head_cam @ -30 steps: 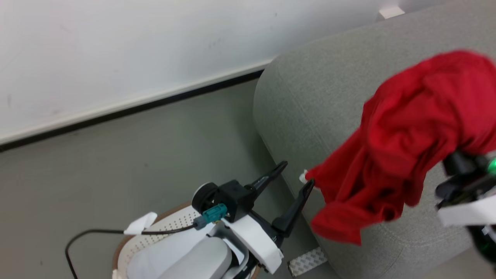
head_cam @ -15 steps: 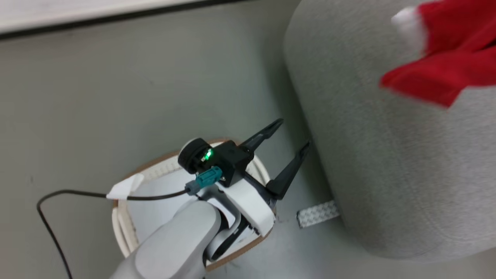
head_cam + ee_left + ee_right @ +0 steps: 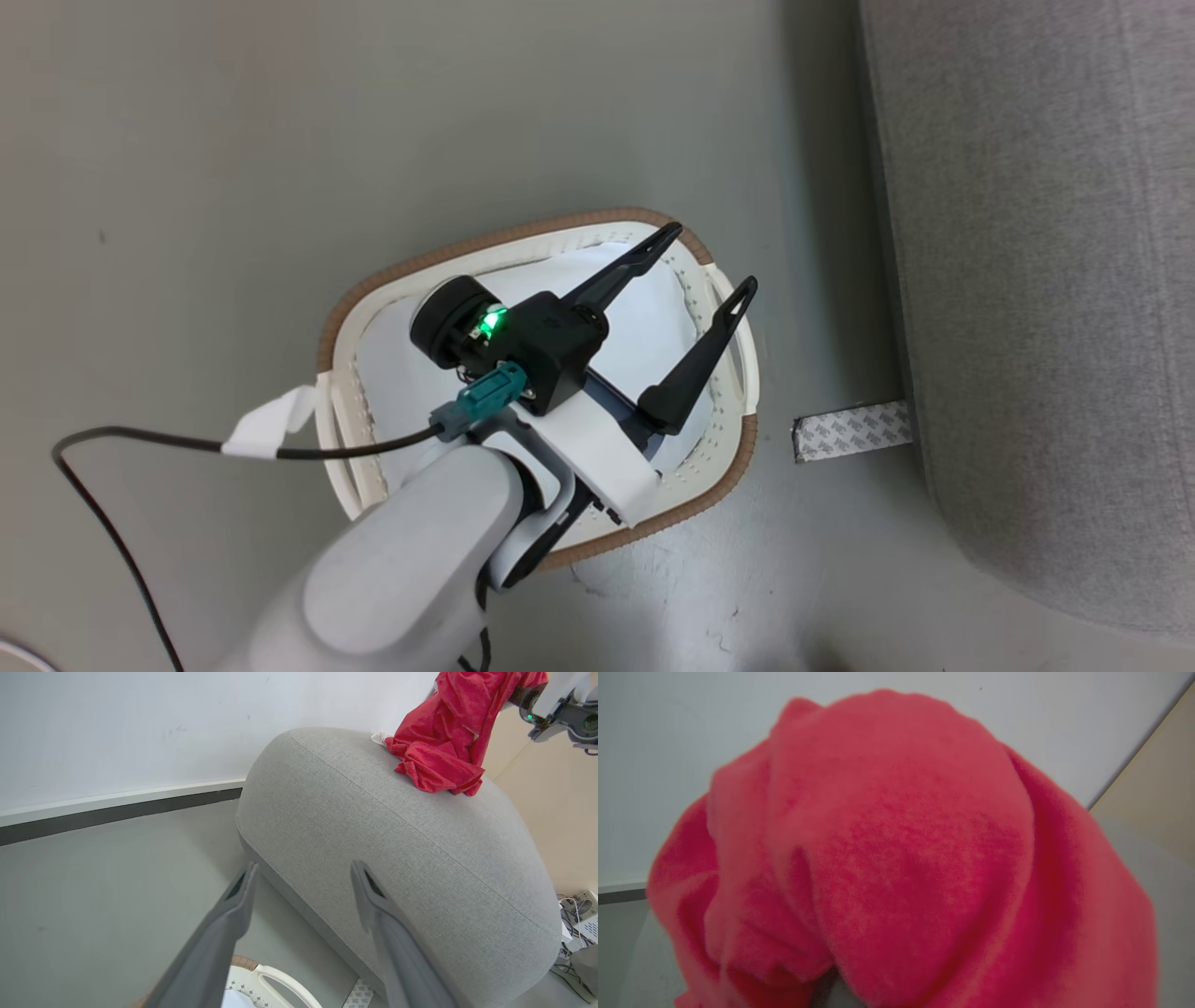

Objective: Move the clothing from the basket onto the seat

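Head view: the left gripper, with 2 long dark fingers, hung over the white perforated plastic basket with a brown woven-look rim. Its jaws were spread wide and held nothing. The basket stood on the grey floor, near the large grey textured-fabric upholstered seat, and a pale white-blue cloth lay inside it. A patterned strip of tape lay on the floor, touching the seat's base.

Left wrist view: the bright red soft fabric clothing was out of the basket. Its lower folds rested on the far top of the seat and its upper part rose toward the right gripper.

Right wrist view: the red fabric draped over the right gripper and hid its jaws, so it could not be told whether they were pinching the clothing.
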You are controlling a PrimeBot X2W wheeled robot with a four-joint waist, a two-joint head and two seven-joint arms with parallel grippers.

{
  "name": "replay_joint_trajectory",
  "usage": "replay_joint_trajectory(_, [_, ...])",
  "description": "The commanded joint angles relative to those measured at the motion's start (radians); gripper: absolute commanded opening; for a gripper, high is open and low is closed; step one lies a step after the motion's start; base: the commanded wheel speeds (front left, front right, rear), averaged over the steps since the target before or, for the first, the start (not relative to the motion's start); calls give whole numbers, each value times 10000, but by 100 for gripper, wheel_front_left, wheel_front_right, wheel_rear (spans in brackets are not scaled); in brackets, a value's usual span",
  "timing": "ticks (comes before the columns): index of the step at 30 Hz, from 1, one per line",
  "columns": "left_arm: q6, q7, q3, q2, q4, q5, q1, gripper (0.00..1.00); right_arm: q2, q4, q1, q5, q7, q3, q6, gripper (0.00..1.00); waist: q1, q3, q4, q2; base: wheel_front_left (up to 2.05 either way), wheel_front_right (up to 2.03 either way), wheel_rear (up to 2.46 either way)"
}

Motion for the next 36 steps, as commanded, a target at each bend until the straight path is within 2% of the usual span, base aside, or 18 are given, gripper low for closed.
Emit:
replay_joint_trajectory(1, [3,34,-13,-6,-37,189,-108,100,139,376,-170,-62,253,229,-21,0,-4,206,96,-1,0,0,0])
replay_joint_trajectory(4, [5,52,-50,-80,-28,141,-181,100,476,995,-400,-75,1141,957,-21,0,-4,206,46,-1,0,0,0])
replay_joint_trajectory(8, [-5,-11,-68,-90,89,18,-138,100,720,1441,-554,459,2096,1471,-21,0,-4,-13,-11,-1,0,0,0])
replay_joint_trajectory(9, [5,-28,-56,-79,116,-21,-96,100,738,1440,-621,571,2297,1579,-21,9,-4,-98,-36,-1,0,0,0])
replay_joint_trajectory(10, [23,-46,-48,-67,136,-55,-47,100,727,1485,-682,641,2516,1698,-21,59,-4,-196,-64,-1,0,0,0])
replay_joint_trajectory(11, [31,-79,-47,-59,164,-94,4,100,703,1482,-724,663,2710,1858,-21,100,-4,-323,-97,-1,0,0,0])
replay_joint_trajectory(16, [-37,-394,-73,-153,473,-291,325,100,711,1701,-716,1029,3738,2386,-21,100,-4,-1308,-210,-1,0,0,0])
replay_joint_trajectory(18, [-15,-558,-42,-188,634,-467,544,100,776,1541,-587,1265,4291,2570,-21,100,-4,-1863,-251,-1,0,0,0])
replay_joint_trajectory(22, [43,-857,89,-265,937,-775,1062,100,440,914,-438,1144,4953,3179,-21,100,-4,-3034,-271,-1,0,0,0])
replay_joint_trajectory(30, [355,-1338,765,-122,1349,-1490,2296,100,-339,-1346,2,1036,4377,3927,-21,100,-4,-5332,34,-1,0,0,0])
replay_joint_trajectory(36, [718,-1428,1715,272,1318,-2097,3137,100,-552,-2730,793,678,3066,4167,-21,100,-4,-6558,474,-1,0,0,0])
